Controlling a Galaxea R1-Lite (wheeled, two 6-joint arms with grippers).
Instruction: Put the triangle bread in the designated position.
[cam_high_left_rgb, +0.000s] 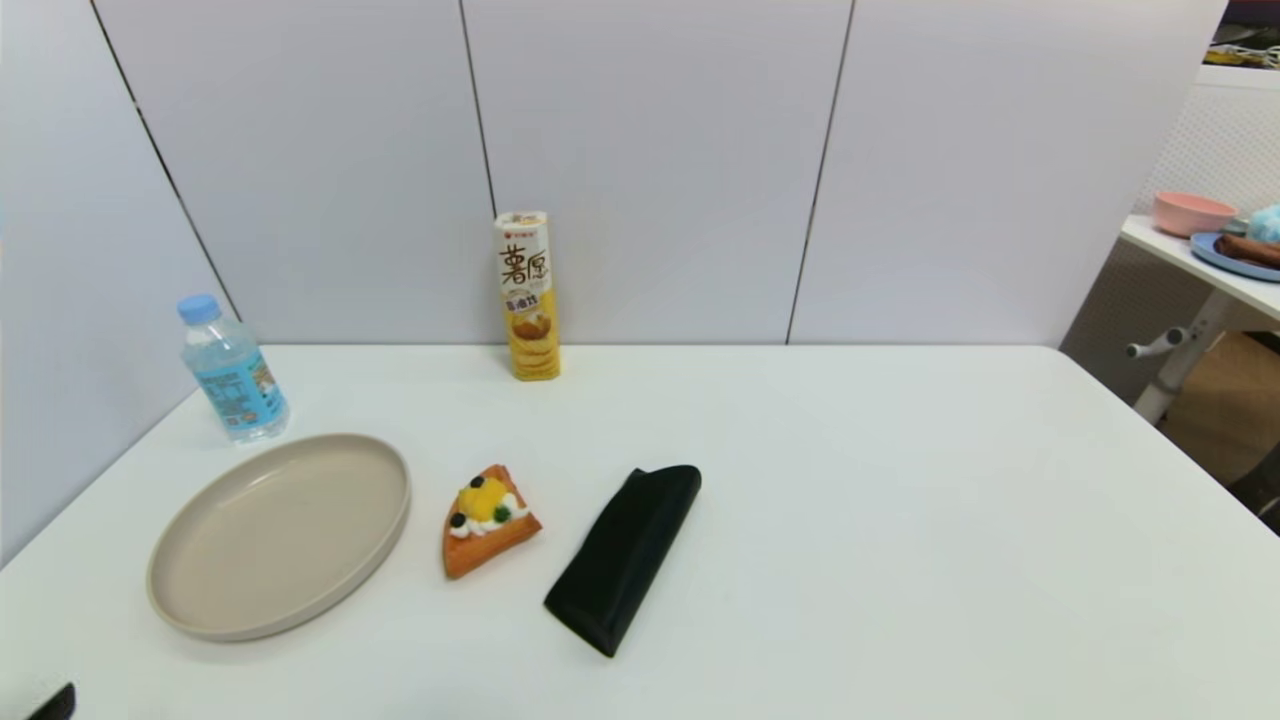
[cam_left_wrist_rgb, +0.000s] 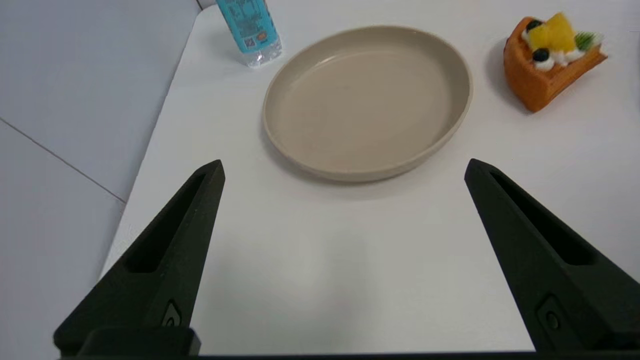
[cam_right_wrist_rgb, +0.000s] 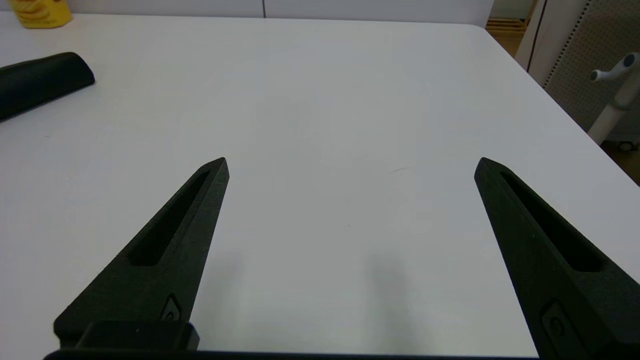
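The triangle bread (cam_high_left_rgb: 488, 519) (cam_left_wrist_rgb: 550, 59), an orange-brown wedge topped with white cream, yellow fruit, dark berries and a green bit, lies on the white table just right of a beige oval plate (cam_high_left_rgb: 282, 531) (cam_left_wrist_rgb: 367, 100). My left gripper (cam_left_wrist_rgb: 344, 170) hovers open over the table's near left corner, short of the plate, with nothing between its fingers; only a black tip (cam_high_left_rgb: 55, 704) shows in the head view. My right gripper (cam_right_wrist_rgb: 351, 167) is open over bare table on the right side, out of the head view.
A black oblong pouch (cam_high_left_rgb: 624, 555) (cam_right_wrist_rgb: 42, 80) lies right of the bread. A water bottle (cam_high_left_rgb: 232, 370) (cam_left_wrist_rgb: 249, 27) stands behind the plate. A yellow snack box (cam_high_left_rgb: 527, 295) stands at the back wall. The table edge (cam_high_left_rgb: 1150, 430) runs on the right.
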